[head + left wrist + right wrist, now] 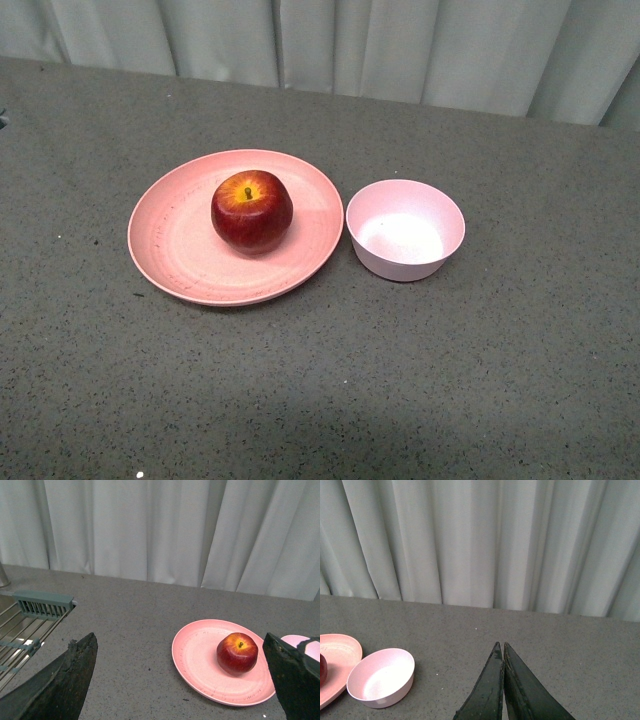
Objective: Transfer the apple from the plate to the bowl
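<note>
A glossy dark red apple [251, 211] with a yellow patch round its stem sits upright on the wide salmon-pink plate [170, 240]. The small pale pink bowl [405, 229] stands empty just right of the plate, almost touching its rim. Neither gripper shows in the front view. In the left wrist view my left gripper [180, 642] is open wide, above the table and short of the plate [200, 655], with the apple [237, 653] between its fingertips in the picture. In the right wrist view my right gripper [500, 645] is shut and empty, well to the side of the bowl [381, 677].
Everything stands on a grey speckled tabletop [400, 380]. A pale curtain [400, 40] hangs behind the table's far edge. In the left wrist view a metal wire rack [25, 625] lies at the table's side, away from the plate.
</note>
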### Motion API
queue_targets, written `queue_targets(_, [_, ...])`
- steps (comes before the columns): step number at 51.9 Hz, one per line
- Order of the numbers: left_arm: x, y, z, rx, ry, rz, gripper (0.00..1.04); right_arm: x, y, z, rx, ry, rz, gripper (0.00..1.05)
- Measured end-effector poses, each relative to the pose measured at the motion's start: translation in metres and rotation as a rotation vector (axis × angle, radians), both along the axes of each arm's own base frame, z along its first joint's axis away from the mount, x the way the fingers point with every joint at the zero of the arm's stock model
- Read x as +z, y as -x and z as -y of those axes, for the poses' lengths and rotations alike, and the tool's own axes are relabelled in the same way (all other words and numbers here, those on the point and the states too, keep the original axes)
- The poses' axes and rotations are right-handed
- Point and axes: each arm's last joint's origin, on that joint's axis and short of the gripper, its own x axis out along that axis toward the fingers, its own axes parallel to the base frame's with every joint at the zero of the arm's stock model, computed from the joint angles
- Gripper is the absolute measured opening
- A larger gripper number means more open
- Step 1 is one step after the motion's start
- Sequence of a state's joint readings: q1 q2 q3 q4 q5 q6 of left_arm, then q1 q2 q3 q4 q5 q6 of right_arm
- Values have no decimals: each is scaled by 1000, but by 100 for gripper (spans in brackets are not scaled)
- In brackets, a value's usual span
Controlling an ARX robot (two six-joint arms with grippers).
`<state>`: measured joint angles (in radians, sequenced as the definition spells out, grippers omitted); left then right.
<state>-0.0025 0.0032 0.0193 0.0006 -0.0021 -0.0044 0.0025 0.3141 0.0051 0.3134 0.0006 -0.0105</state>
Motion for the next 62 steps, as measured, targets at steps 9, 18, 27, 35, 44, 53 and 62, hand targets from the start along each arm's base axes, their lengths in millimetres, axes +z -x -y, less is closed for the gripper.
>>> queue_targets(9, [0, 0, 0, 0, 0, 0, 98, 1, 4, 0, 0, 0, 8, 1])
queue_targets(18, [0, 0, 0, 0, 0, 0, 98, 0, 6, 0, 0, 0, 2, 1])
queue_targets(27, [0, 0, 0, 0, 0, 0, 98, -2, 13, 0, 0, 0, -13, 1])
queue_targets(35, [0, 0, 0, 0, 0, 0, 98, -2, 20, 0, 2, 0, 2, 1])
queue_targets(44, [0, 0, 0, 0, 0, 0, 98, -3, 20, 0, 2, 0, -1, 3])
queue_targets(53, [-5, -4, -1, 172, 9, -140, 98, -3, 20, 0, 2, 0, 0, 37])
queue_targets(62, [-4, -23, -2, 187, 34, -181, 98, -3, 20, 0, 2, 0, 0, 63])
